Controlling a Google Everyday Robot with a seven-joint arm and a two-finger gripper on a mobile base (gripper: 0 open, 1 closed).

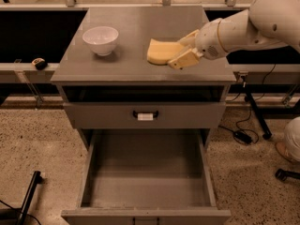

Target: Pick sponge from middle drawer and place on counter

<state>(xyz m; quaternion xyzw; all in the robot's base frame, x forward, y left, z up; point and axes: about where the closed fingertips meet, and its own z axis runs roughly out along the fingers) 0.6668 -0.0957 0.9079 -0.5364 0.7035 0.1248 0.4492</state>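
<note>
The pale yellow sponge [160, 51] lies flat at the right middle of the grey counter [136, 20]; I cannot tell whether it touches the top. My gripper [176, 53] reaches in from the right, with its cream fingers [183, 60] on either side of the sponge's right end, shut on it. The middle drawer [147, 179] is pulled wide open below, and its grey floor is bare.
A white bowl [101, 40] stands on the counter's left side. Above the open drawer is a closed drawer front whose handle bears a white tag [145, 116]. Cables and a stand's feet [243, 135] lie on the floor to the right. A dark bar [29, 196] lies at the lower left.
</note>
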